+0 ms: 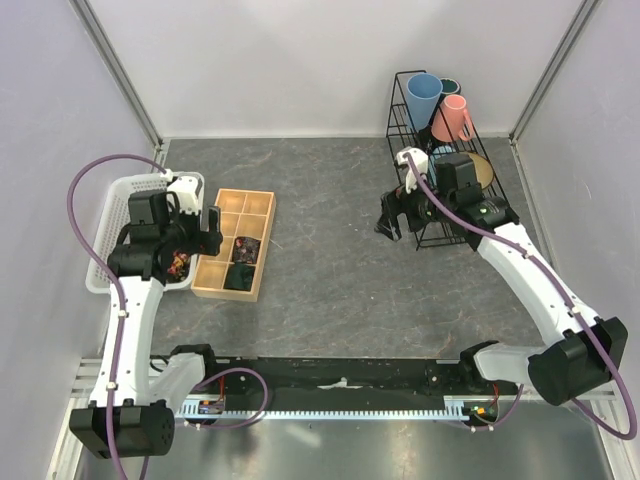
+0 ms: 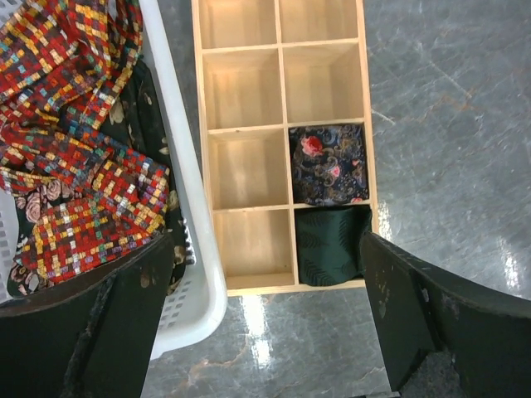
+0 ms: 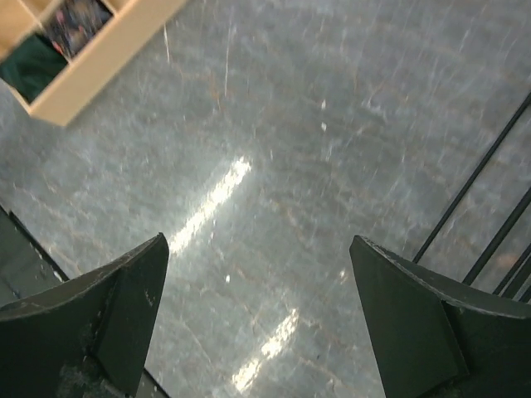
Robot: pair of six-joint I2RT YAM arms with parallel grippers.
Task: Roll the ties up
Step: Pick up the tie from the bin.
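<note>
1. Over the seam between the white basket point(image 2: 178, 166) and the wooden tray point(image 2: 197, 124), the left gripper point(image 2: 265, 282) hangs with jaws spread wide, holding nothing.
2. Loose ties point(image 2: 75, 124) lie heaped in the basket, a red-and-yellow checked one on top.
3. Two of the tray's right-hand compartments each hold a roll: a floral tie point(image 2: 328, 163) and, nearest the arm, a dark green tie point(image 2: 328, 245).
4. The right gripper point(image 3: 257, 282), also spread and empty, hovers above the table point(image 1: 330, 230) beside the black wire rack point(image 1: 432, 236).

White links point(image 1: 135, 320), black joints point(image 1: 572, 365), purple cables point(image 1: 73, 192), black L tool point(image 1: 200, 238), black R tool point(image 1: 397, 222)
</note>
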